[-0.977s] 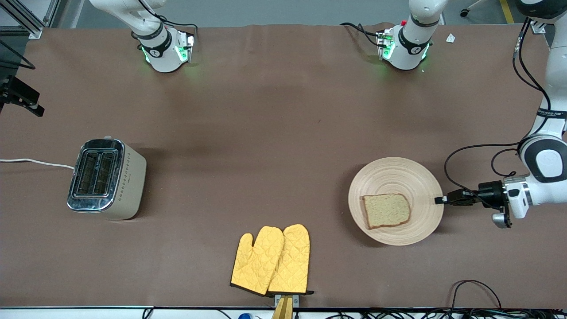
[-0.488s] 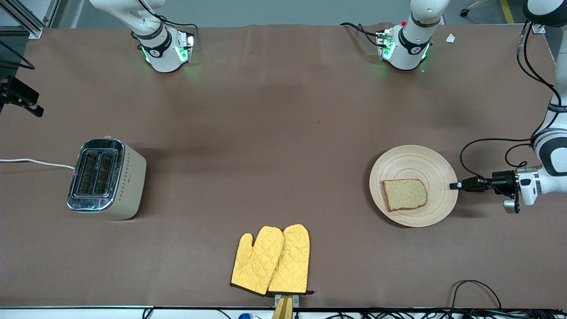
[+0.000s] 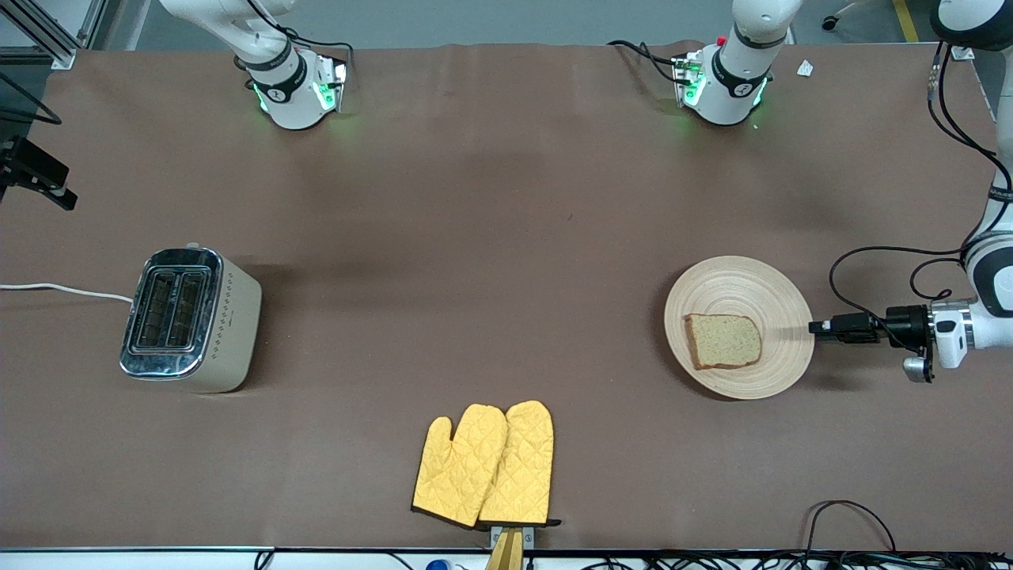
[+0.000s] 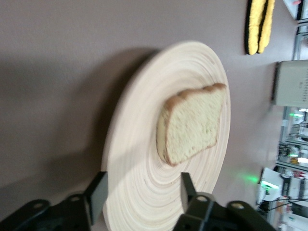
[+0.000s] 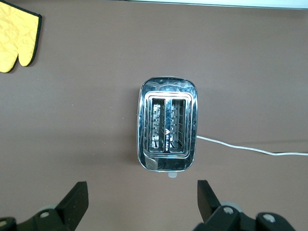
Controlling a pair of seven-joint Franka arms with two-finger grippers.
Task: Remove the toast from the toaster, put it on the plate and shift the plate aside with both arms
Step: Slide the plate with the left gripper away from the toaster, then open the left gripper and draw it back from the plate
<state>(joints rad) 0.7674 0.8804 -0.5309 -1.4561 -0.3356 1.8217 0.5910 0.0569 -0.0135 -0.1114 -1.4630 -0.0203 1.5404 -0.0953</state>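
Now I see my left gripper (image 4: 142, 195) with its jaws spread to either side of the plate's (image 3: 779, 305) rim, toward the left arm's end of the table. On that wooden plate lies the toast (image 3: 722, 340), flat. My right gripper (image 5: 143, 198) hangs wide open above the toaster (image 3: 190, 319). Two yellow oven mitts (image 3: 484, 465) lie nearest the front camera.
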